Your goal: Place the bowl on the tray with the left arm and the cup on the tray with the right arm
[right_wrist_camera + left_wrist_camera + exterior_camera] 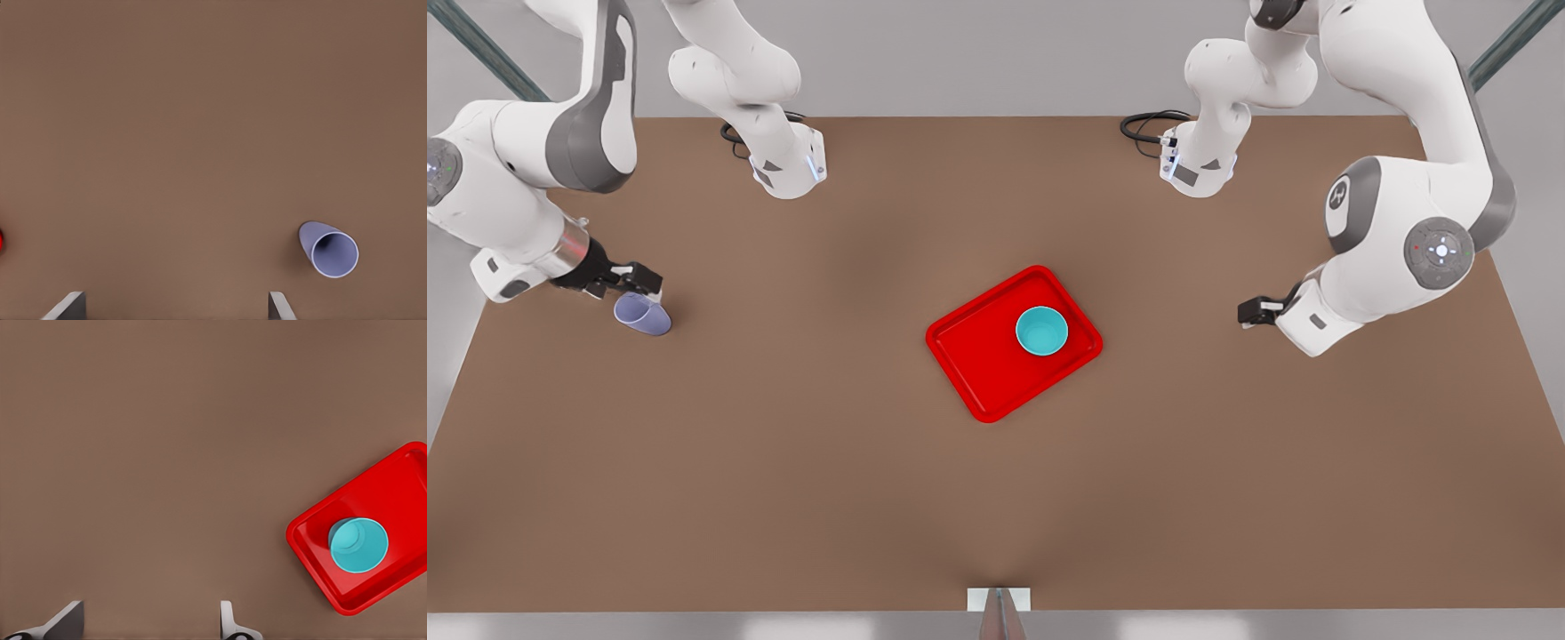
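The red tray (996, 356) lies near the middle of the brown table (783, 462), turned at an angle to the table's edges. The teal bowl (1041, 331) sits upright inside the tray, toward the short end on the front view's right, close to the rim there but inside it.

The lavender cup (642, 314) stands on the bare table well apart from the tray, toward the front view's left. From above it appears tilted, its open mouth and dark inside showing, its side sloping away from the rim.

The right gripper (633, 283) is at the end of the arm on the front view's left, far from the tray and just beside the cup, above its rim; whether it touches the cup cannot be told from the front view. In the right wrist view its fingertips (67, 305) are spread wide with nothing between them, and the cup (330, 251) lies off to one side of them, outside the gap.

The left gripper (1252, 310) hangs over the table on the other side of the tray, apart from it and from the bowl. In the left wrist view its fingertips (230, 623) stand open and empty above bare table, with the tray (313, 560) and bowl (358, 545) off to the side.
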{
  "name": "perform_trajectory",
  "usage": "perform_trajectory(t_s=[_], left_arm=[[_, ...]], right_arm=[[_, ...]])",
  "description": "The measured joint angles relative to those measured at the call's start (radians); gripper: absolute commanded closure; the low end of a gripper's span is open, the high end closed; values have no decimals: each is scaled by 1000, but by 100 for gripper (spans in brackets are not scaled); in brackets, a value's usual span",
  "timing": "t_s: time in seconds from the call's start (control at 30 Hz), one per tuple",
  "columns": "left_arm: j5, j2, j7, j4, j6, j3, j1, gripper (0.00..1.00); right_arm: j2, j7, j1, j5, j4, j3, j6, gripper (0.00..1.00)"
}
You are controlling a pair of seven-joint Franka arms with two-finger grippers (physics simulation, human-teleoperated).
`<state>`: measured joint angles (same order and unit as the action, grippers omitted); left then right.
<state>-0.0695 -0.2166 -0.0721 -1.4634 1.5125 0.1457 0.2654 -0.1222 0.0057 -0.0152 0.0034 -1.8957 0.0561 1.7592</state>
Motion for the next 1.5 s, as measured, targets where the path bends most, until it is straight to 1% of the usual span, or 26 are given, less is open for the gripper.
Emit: perform_trajectory(t_s=[0.1,0.17,0.23,0.37,0.4,0.47,0.5,0.53,0.57,0.63,0.67,0.7,0.73,0.8,0.93,1.03,1.23,1.33,1.5], left_arm=[[1,0,0,2,-2,0,0,0],[1,0,0,2,-3,0,0,0],[1,-1,0,2,-2,0,0,0],[0,-3,0,0,-2,0,0,0],[-1,-3,0,0,-2,0,0,0],[-2,-3,0,-1,-2,0,0,0],[-3,-4,0,-2,-2,0,0,0],[-3,-5,0,-3,-2,0,0,0],[-3,-6,0,-2,0,0,0,0],[-4,-6,0,-3,0,0,0,0],[-4,-6,0,-3,0,0,0,0],[-4,-6,0,-2,1,0,0,0],[-4,-6,0,-2,0,0,0,0],[-4,-6,1,-2,1,0,0,0],[-4,-7,1,-3,5,0,0,0],[-4,-7,1,-3,3,0,0,0],[-4,-13,1,-4,2,0,0,0],[-4,-13,0,-3,4,0,0,0],[-5,-18,0,4,6,0,-8,0]], right_arm=[[-16,0,-19,-14,-45,2,17,0],[-21,0,-91,-14,-97,3,57,0],[-7,0,-109,-14,-99,4,57,0],[111,-1,-178,-10,-42,37,58,0],[155,-2,-189,-10,0,50,43,0],[159,-14,-218,-14,26,53,-101,0],[159,-23,-225,-14,21,50,-98,0],[159,-27,-221,-32,2,46,-84,0],[158,-27,-209,-41,-57,39,-18,0],[162,-32,-140,-40,-104,37,35,0],[170,-27,-95,-31,-98,39,69,0],[193,-25,-60,-31,-76,40,62,0],[205,-31,-57,-37,-57,40,32,0],[221,-59,-130,-48,-49,48,41,0],[232,-86,-128,-77,-46,54,45,0],[249,-89,-215,-77,-71,54,103,0],[263,-92,-207,-81,-72,60,120,0],[292,-92,-229,-83,-75,60,151,0],[243,-109,-233,-83,-157,59,156,0]])
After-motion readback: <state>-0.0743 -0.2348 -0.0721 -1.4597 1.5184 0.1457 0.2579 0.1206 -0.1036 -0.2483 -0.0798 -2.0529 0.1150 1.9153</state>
